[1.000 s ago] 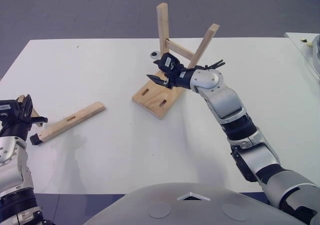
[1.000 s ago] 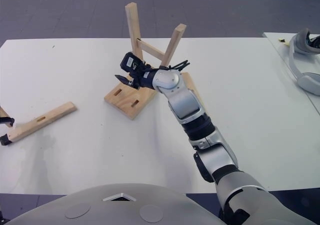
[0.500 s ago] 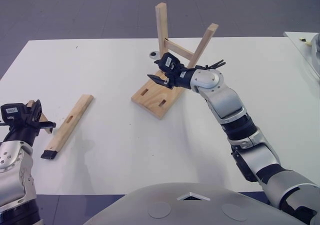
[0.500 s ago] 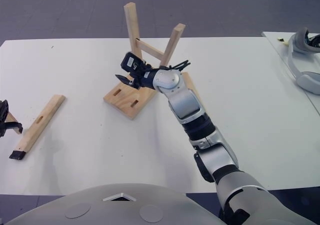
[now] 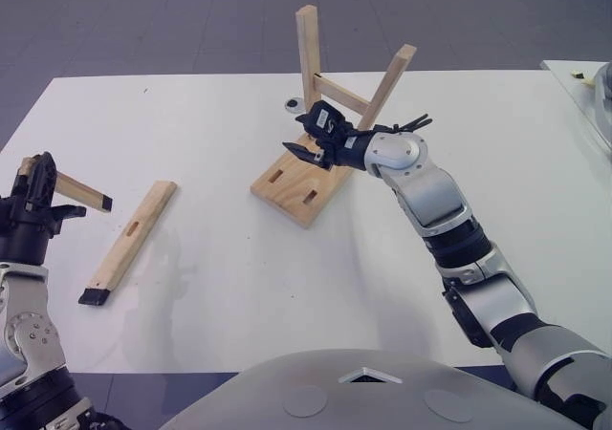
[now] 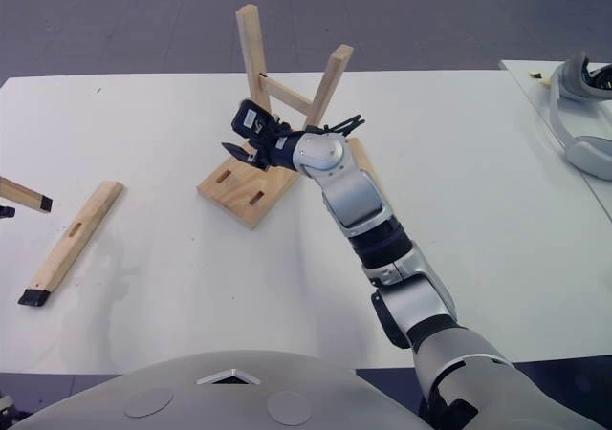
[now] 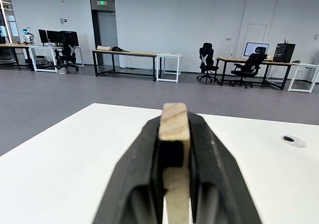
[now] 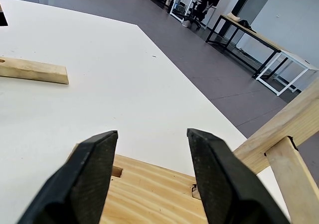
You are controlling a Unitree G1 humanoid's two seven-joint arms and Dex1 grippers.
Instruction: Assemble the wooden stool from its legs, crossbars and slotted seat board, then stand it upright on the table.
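The left arm has swung up and outward, carrying its short wooden stick with a black tip (image 5: 76, 191) clear of the table. The long pale wooden leg with a slot and a black foot (image 5: 129, 242) lies where it turned to half a second ago. The right arm has not moved.

The slotted pale wooden seat board (image 5: 301, 186) sits in the middle of the white table (image 5: 210, 143), underside up. Two wooden legs (image 5: 308, 48) rise from its far edge, joined by a slanting crossbar (image 5: 339, 93), and two slots near the front edge are unfilled. The right gripper (image 5: 293, 134) hangs just above the board's left far corner, beside the nearer upright leg. Its fingers are spread apart and hold nothing.

The loose leg lies flat well to the left of the board. Beyond it, at the table's left edge, the left gripper (image 7: 174, 144) is clamped on the short stick. A round grommet (image 5: 295, 104) is set in the tabletop behind the board. A grey headset-like object (image 6: 583, 115) rests on a neighbouring table to the right.
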